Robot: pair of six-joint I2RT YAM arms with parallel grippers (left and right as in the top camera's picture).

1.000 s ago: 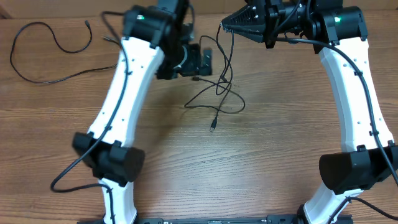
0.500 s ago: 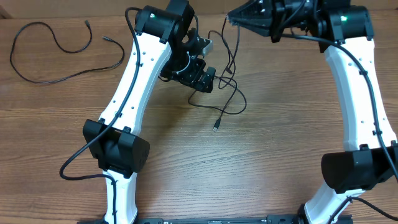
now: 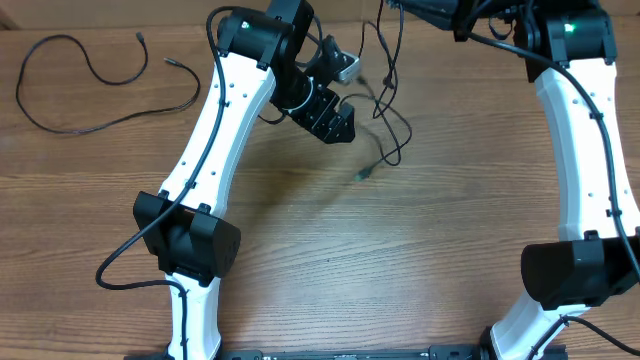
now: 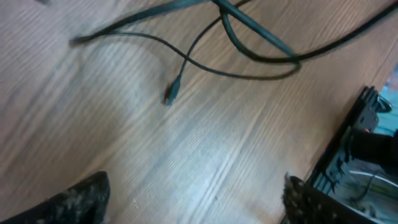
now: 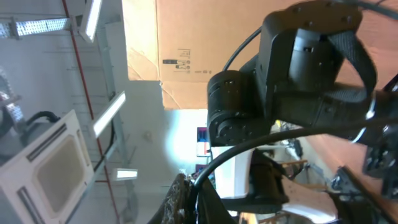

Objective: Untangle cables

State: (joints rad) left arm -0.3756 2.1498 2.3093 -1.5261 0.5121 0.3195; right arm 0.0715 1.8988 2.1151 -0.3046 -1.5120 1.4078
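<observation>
Your right gripper (image 5: 198, 199) is raised at the far edge of the wooden table (image 3: 300, 260), right of its middle; its jaws are closed tight, and in the right wrist view a black cord runs out from between the fingertips, so it is holding the tangled bunch of thin black cables (image 3: 387, 75). The bunch hangs from that gripper in a few crossing loops over the far middle of the table; one strand ends in a small connector plug (image 3: 362, 175) at the lowest point of the bunch, toward the table's centre; you cannot tell from these views whether that plug rests on the wood or hangs just above it.

Your left gripper (image 4: 194, 190) is just beside the bunch, on its left; the jaws stand wide apart with only bare wood between the fingers (image 4: 84, 196), so it holds nothing; in the left wrist view the plug and two crossing strands lie ahead of the fingertips, apart from them.

A separate long thin black cable (image 3: 100, 125) lies loose in open curves at the far left corner of the table, well apart from both grippers and from the bunch; both of its ends are free.
</observation>
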